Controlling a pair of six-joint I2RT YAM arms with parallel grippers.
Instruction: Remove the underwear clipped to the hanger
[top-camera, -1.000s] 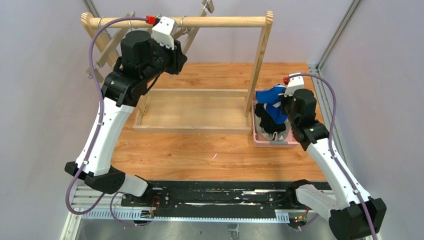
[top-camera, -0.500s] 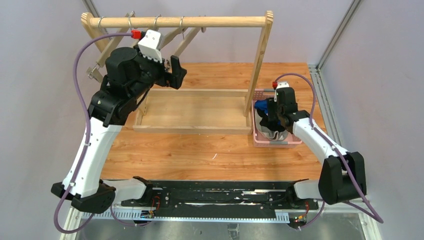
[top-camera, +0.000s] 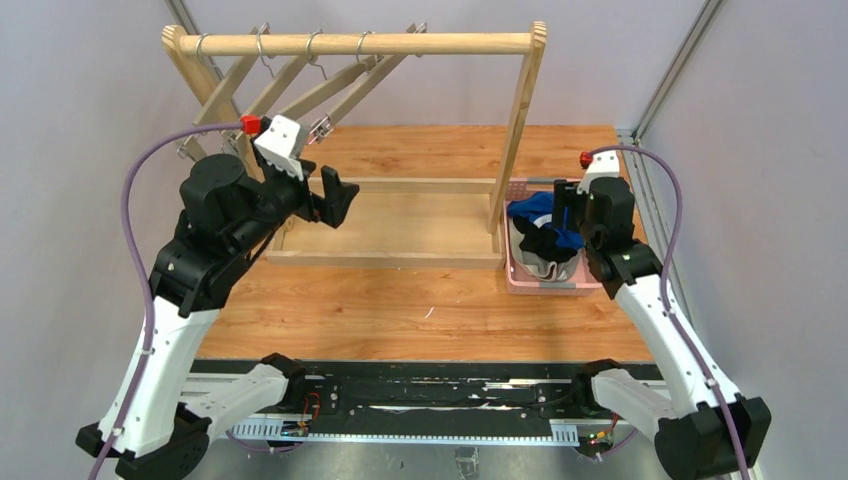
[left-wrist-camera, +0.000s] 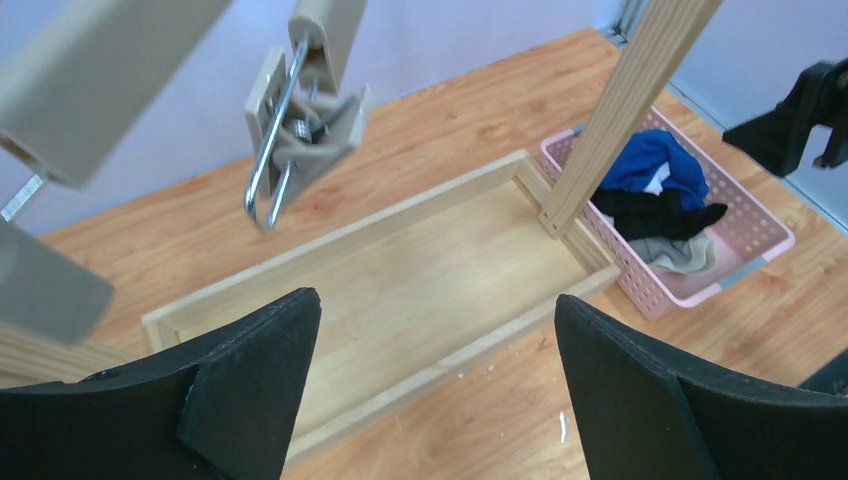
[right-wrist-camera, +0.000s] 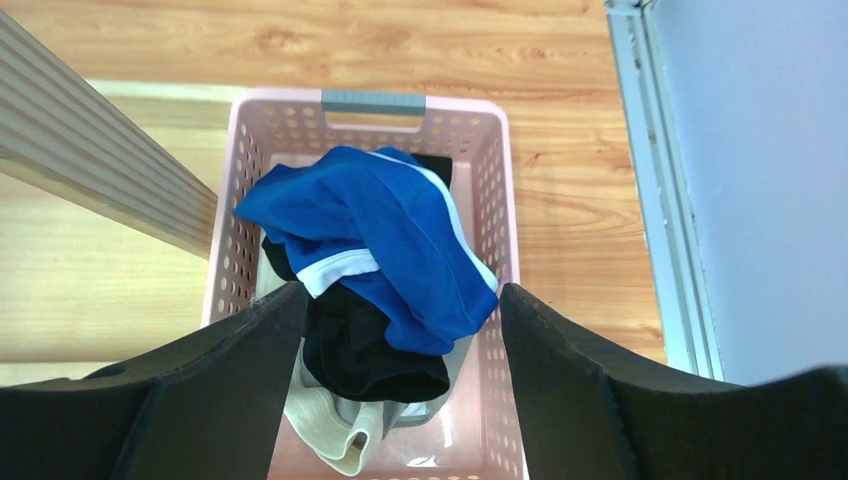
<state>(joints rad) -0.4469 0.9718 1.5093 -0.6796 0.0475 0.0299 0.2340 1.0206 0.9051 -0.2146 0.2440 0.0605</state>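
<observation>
The underwear lies piled in a pink basket (right-wrist-camera: 375, 100): a blue pair (right-wrist-camera: 390, 230) on top, a black pair (right-wrist-camera: 360, 355) under it, a grey pair with a pale waistband (right-wrist-camera: 320, 425) at the bottom. My right gripper (right-wrist-camera: 402, 290) hangs open just above the pile, holding nothing. The wooden hangers (top-camera: 300, 90) slant from the rail, and their metal clips (left-wrist-camera: 300, 130) are bare. My left gripper (left-wrist-camera: 437, 298) is wide open and empty, below the hangers and over the rack's base tray (left-wrist-camera: 400, 290). The top view shows the basket (top-camera: 545, 288) right of the rack post.
The rack's rail (top-camera: 400, 43) spans the back, and its right post (top-camera: 515, 130) stands beside the basket. A metal frame rail (top-camera: 650, 200) borders the table's right edge. The wall is close behind the rack.
My left gripper opened and dropped away from the rail toward the tray. My right gripper opened, and the blue pair now lies loose in the basket.
</observation>
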